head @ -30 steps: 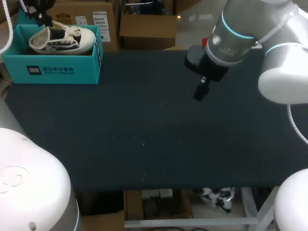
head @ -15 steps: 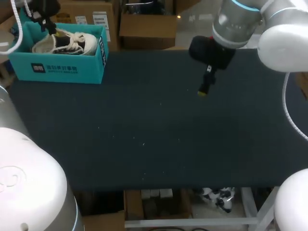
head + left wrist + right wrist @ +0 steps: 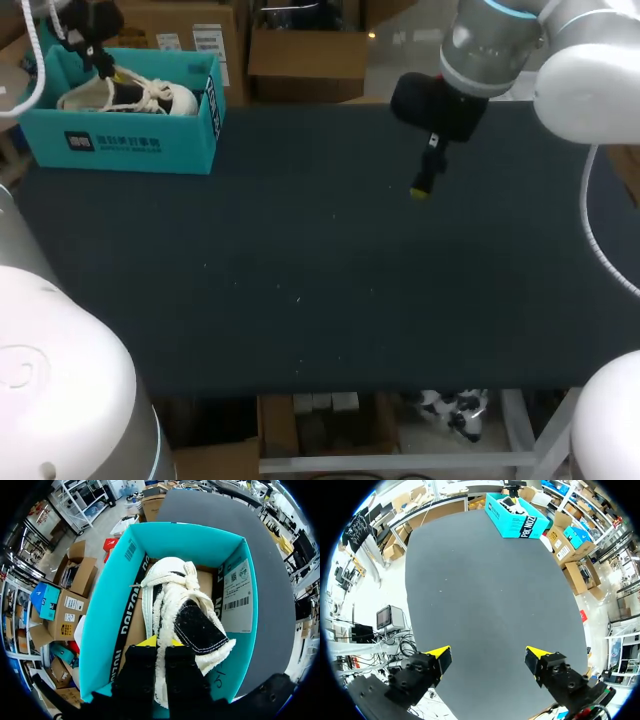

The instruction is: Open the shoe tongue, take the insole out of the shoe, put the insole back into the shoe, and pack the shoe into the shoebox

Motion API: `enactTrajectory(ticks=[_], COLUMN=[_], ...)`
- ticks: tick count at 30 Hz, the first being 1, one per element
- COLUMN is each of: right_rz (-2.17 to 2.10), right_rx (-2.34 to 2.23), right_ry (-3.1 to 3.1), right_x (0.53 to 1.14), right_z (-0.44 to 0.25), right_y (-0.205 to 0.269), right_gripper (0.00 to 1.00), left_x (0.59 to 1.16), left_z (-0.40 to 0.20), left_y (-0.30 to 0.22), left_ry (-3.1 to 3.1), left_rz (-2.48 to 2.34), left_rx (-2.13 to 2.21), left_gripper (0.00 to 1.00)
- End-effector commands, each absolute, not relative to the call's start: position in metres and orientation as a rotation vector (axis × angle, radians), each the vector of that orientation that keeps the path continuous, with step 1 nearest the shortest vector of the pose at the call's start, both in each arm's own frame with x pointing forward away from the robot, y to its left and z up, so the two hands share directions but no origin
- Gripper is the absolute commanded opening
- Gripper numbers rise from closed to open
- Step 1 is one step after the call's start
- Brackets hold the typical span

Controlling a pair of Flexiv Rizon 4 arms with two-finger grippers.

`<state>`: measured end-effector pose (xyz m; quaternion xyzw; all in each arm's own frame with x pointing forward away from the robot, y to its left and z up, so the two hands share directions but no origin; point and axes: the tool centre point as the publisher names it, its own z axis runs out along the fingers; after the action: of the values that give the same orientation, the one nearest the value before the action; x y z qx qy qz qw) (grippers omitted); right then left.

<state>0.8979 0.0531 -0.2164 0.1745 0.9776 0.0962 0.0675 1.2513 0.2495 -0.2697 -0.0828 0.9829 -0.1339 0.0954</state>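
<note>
A white and black shoe (image 3: pixel 130 95) (image 3: pixel 170 592) lies inside a teal shoebox (image 3: pixel 130 148) (image 3: pixel 111 605) at the dark desk's (image 3: pixel 300 290) far left corner. The left claw (image 3: pixel 97 52) (image 3: pixel 160 643) pinches the shoe's rim, fingers narrow. The right claw (image 3: pixel 422 188) (image 3: pixel 487 660) hangs wide open above the desk

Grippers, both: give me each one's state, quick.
Left gripper: closed on the shoe, inside the shoebox.
Right gripper: open, holding nothing, above the table.
</note>
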Motion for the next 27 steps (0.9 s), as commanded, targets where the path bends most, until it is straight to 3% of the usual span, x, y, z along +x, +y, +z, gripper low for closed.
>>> enactTrajectory(ticks=[1,12,14,27], right_rz=[0.287,0.287,0.287,0.287], right_rx=[0.527,0.527,0.527,0.527], right_ry=[2.945,2.945,2.945,2.945], right_x=[0.897,0.897,0.897,0.897], right_z=[-0.216,-0.216,-0.216,-0.216], right_y=[0.053,0.053,0.053,0.053], right_gripper=[1.0,1.0,1.0,1.0], left_x=[1.281,1.277,1.277,1.246], left_z=[-0.298,-0.329,-0.327,-0.259], left_y=[0.247,0.247,0.252,0.246], left_ry=[3.102,3.185,3.182,3.021], left_rz=[-0.405,-0.322,-0.32,-0.403], left_rx=[-0.256,-0.273,-0.284,-0.289], left_gripper=[0.0,0.0,0.97,1.0])
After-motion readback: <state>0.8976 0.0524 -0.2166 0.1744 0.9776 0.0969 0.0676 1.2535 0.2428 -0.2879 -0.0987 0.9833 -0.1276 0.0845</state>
